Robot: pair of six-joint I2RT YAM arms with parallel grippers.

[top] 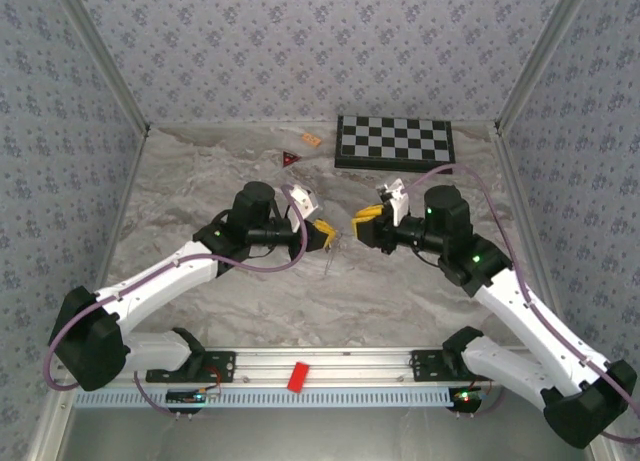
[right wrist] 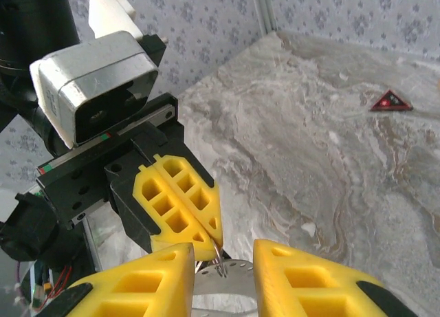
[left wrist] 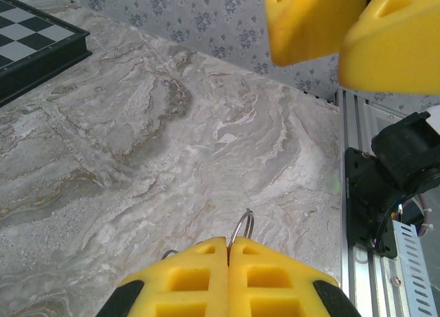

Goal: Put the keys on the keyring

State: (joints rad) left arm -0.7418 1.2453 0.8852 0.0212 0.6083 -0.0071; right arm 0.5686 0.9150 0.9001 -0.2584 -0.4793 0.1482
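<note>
Light, stiff, slippery wire, the keyring (left wrist: 238, 222) juts toward 12 o'clock from the left gripper (left wrist: 228, 243) clenched across its loop, a sound hold; whether the parted right gripper (right wrist: 223, 255) grips anything I cannot tell.

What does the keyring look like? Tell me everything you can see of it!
The keyring is a thin, shiny, silvery wire loop that looks like metal. Just a small curved bit pokes up, because the left gripper has its yellow fingers shut on it and hides the rest. It seems to be held up over the marble table rather than lying on it, with the loop standing nearly upright.
</note>
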